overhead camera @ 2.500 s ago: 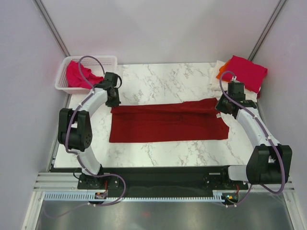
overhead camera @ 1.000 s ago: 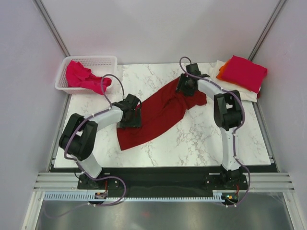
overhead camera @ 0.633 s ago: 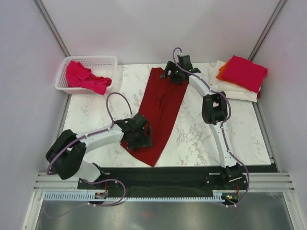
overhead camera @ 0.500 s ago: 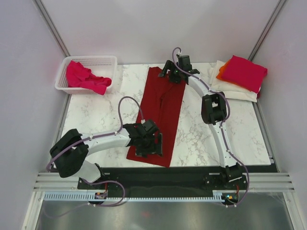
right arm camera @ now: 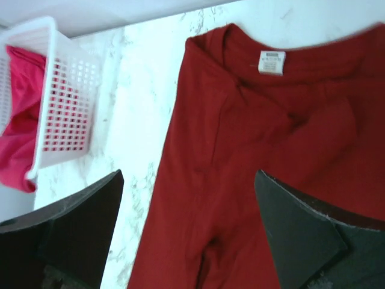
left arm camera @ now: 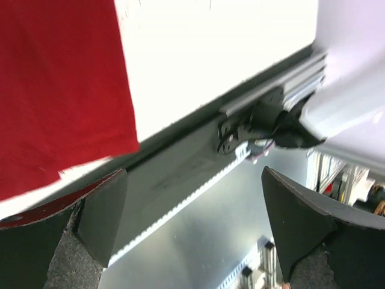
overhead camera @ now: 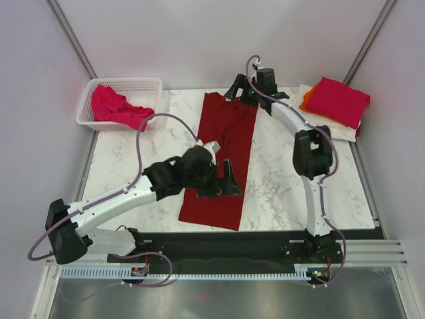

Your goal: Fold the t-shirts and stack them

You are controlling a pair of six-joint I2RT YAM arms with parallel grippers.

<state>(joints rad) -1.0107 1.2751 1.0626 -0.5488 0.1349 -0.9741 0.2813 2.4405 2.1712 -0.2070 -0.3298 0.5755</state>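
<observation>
A dark red t-shirt [overhead camera: 222, 156] lies flat and lengthwise on the marble table, collar at the far edge and hem at the near edge. My left gripper [overhead camera: 232, 181] hovers open above its near half. In the left wrist view my left gripper [left arm camera: 192, 235] has nothing between its fingers, and the shirt's hem corner [left arm camera: 60, 90] shows at the upper left. My right gripper [overhead camera: 238, 93] stands open over the collar end. The right wrist view shows my right gripper [right arm camera: 189, 235] empty above the red shirt [right arm camera: 240, 156] and its neck label [right arm camera: 271, 62].
A white mesh basket [overhead camera: 126, 83] at the back left holds crumpled pink t-shirts [overhead camera: 113, 106]; the basket [right arm camera: 60, 102] also shows in the right wrist view. At the back right, folded magenta [overhead camera: 339, 100], orange [overhead camera: 307, 101] and cream [overhead camera: 319, 126] t-shirts lie stacked. The table's black front rail [left arm camera: 180, 162] is close below.
The red shirt was swung from crosswise to lengthwise and laid flat. Both grippers have let go of it and opened. The left arm has risen and moved right over the near half.
</observation>
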